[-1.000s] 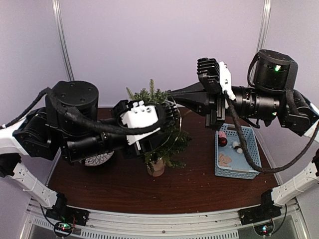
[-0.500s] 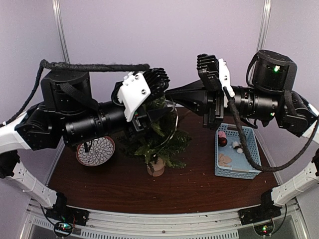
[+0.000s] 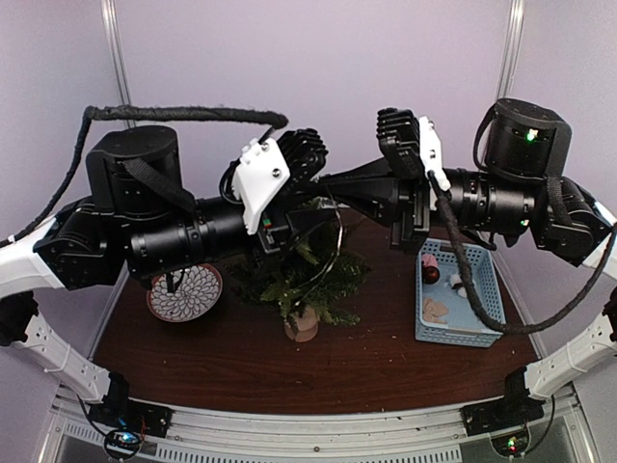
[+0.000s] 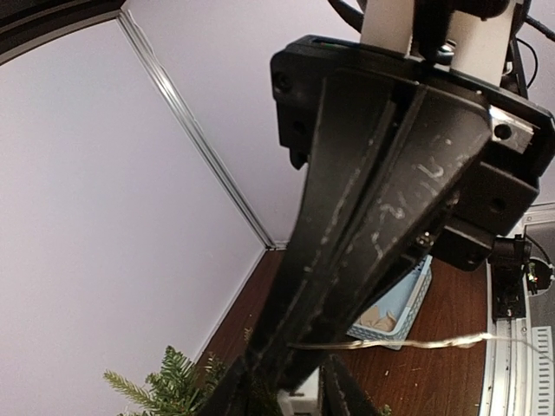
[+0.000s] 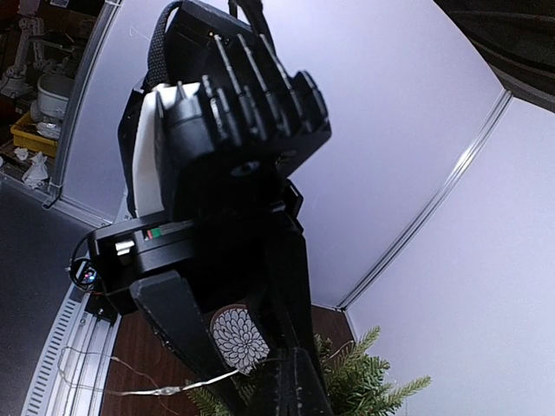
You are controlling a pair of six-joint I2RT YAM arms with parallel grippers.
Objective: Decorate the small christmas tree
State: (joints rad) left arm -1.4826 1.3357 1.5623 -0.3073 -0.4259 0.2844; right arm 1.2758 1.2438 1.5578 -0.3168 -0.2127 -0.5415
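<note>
The small christmas tree stands mid-table on its wooden stump; its needles also show in the left wrist view and in the right wrist view. A thin wire light string loops over the tree. My right gripper is above the tree, shut on the light string. My left gripper is open, its fingers on either side of the right gripper's tip. The string hangs down over the tree.
A blue basket at the right holds a red ball, white pieces and wooden ornaments; it also shows in the left wrist view. A flower-patterned plate sits at the left, and in the right wrist view. Walls stand behind.
My left arm has turned, uncovering the plate. The right gripper has edged slightly left, still holding the string.
</note>
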